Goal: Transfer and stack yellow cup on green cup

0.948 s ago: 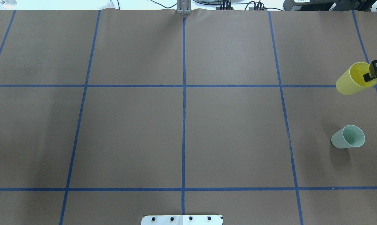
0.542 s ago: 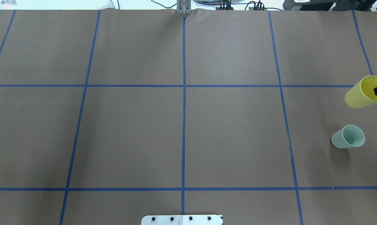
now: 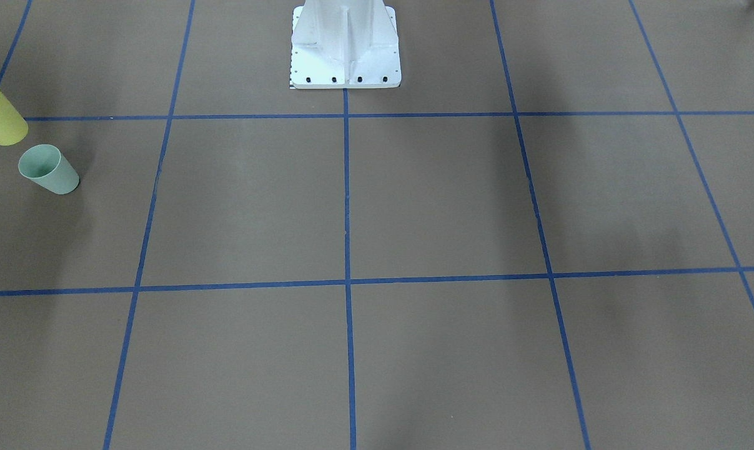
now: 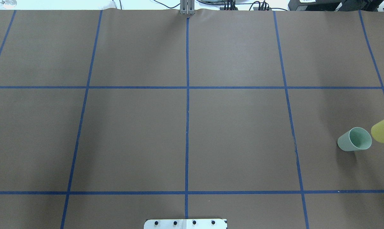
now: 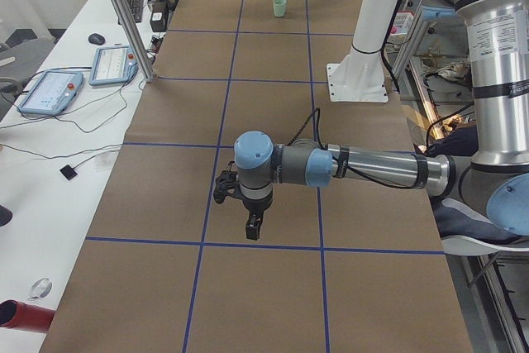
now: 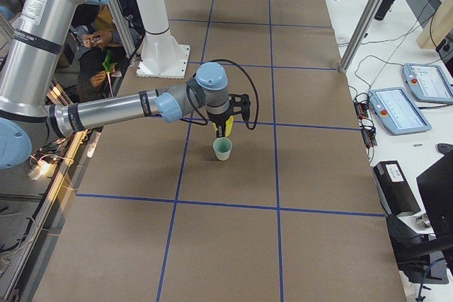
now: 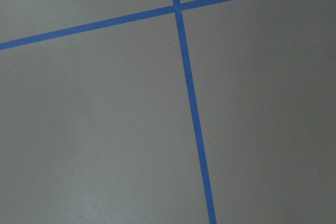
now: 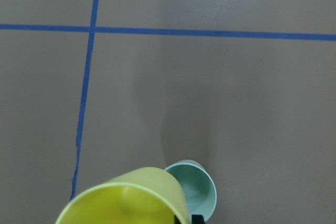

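If the descent starts from this offset: the small lemon-yellow tapered plastic cup (image 8: 126,198) would, I judge, catch its base on the rim of the small pale mint-green tapered plastic cup (image 8: 197,190), tipping it or shoving it across the brown paper-covered tabletop (image 4: 236,133).
Cause of that risk: the yellow cup hangs tilted and off to one side of the green cup, not over its mouth. Both cups look light, and the green one stands free.
Second risk: a pinch on a thin rim may let the yellow cup swivel or slip once it meets resistance.
Right gripper (image 6: 224,125): clenched on the yellow cup near its rim. Judging by the dark finger at the rim in the wrist view, the jaws are nearly together, parted only by the wall. It touches nothing else.
Yellow cup: in the right gripper, raised off the tabletop.
Green cup: upright, mouth up, below the right gripper and just beside the held cup, apart from it.
Left gripper (image 5: 252,227): hovers over the tabletop, well apart from both cups. It is empty, but I cannot tell whether it is clenched or released.
Step in hand: lining up before lowering, by my judgement.
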You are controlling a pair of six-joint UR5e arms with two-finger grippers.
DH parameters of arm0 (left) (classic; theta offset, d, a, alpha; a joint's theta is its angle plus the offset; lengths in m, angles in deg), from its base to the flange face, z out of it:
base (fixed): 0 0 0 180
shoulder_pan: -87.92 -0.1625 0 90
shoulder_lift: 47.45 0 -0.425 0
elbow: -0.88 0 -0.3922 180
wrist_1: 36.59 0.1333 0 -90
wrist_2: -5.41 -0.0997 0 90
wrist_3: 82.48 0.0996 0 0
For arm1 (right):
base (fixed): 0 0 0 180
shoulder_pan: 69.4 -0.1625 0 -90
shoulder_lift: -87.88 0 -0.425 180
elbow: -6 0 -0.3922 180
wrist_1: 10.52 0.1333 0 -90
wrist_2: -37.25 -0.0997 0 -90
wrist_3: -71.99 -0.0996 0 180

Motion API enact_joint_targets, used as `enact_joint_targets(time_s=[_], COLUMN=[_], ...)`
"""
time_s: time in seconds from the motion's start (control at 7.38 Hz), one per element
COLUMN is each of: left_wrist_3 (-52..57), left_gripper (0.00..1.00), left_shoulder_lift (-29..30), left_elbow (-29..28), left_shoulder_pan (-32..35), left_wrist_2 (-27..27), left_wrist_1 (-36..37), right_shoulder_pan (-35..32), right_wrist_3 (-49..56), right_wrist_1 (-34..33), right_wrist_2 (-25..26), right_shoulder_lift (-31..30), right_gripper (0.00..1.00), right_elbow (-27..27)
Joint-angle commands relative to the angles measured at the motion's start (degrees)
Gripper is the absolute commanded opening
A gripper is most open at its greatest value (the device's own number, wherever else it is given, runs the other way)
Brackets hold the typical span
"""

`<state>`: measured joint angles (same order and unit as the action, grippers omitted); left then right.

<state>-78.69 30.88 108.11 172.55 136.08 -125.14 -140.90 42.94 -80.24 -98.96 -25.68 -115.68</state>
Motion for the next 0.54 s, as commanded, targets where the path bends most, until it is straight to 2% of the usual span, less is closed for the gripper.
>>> enact_joint_targets(time_s=[0.0,0.41], left_wrist_3=[0.0,0.0], left_gripper=[1.0,1.0], left_shoulder_lift=[0.0,-0.1], left_elbow=[0.1,0.1], left_shoulder_pan=[0.0,0.0], left_wrist_2=[0.0,0.0], left_wrist_1=[0.0,0.0], right_shoulder_pan=[0.2,2.7], right_wrist_3=[-1.0,-2.1], right_wrist_1=[6.4,6.8], right_wrist_2=[-0.1,0.0], right_shoulder_lift=[-0.4,2.6], right_gripper=[0.0,0.0], right_elbow=[5.3,7.6])
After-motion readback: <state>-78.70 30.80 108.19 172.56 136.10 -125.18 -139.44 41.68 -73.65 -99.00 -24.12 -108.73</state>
